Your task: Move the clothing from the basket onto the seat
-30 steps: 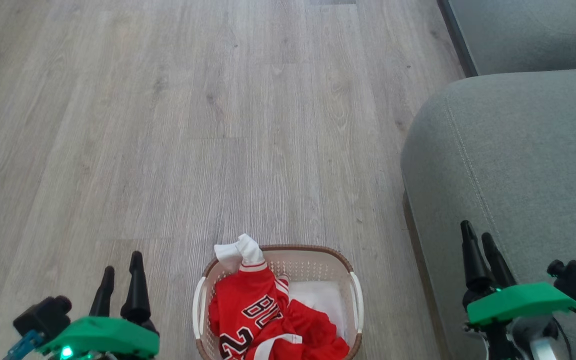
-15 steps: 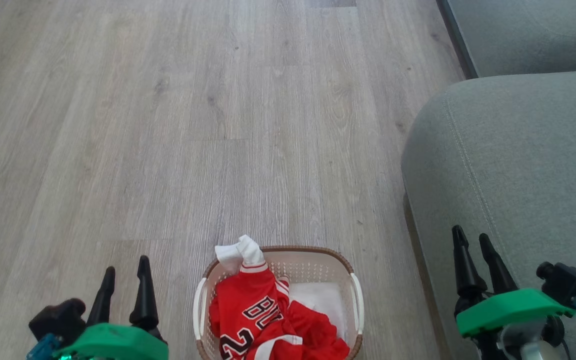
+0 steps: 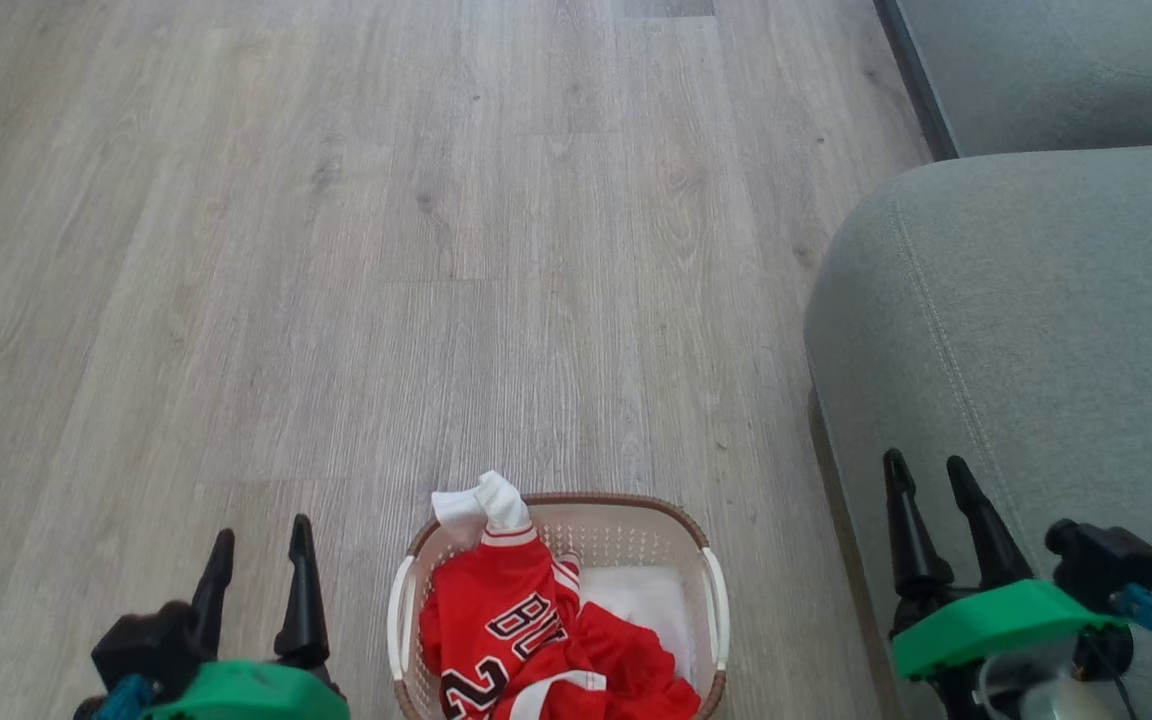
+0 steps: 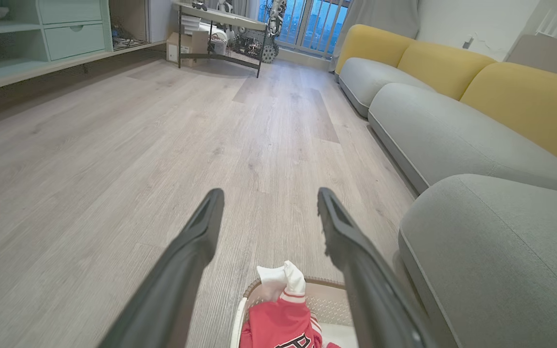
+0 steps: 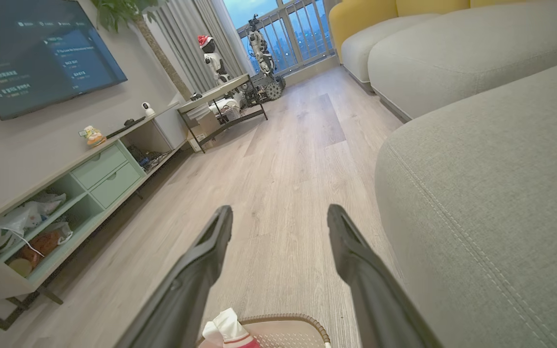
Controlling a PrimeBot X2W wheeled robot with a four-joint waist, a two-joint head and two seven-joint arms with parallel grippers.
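Black-and-white "BU" and a cut-off "2" on the red jersey

Room around the basket
I see open floor left of and beyond the basket; the seat rises near its right, a narrow strip of floor between them.

Left of the basket you see the left gripper: two long tapered black fingers, glossy green cover, boxy black module, blue connector. Right of the basket, the right gripper matches, plus a blue cable and a silver joint under its cover.
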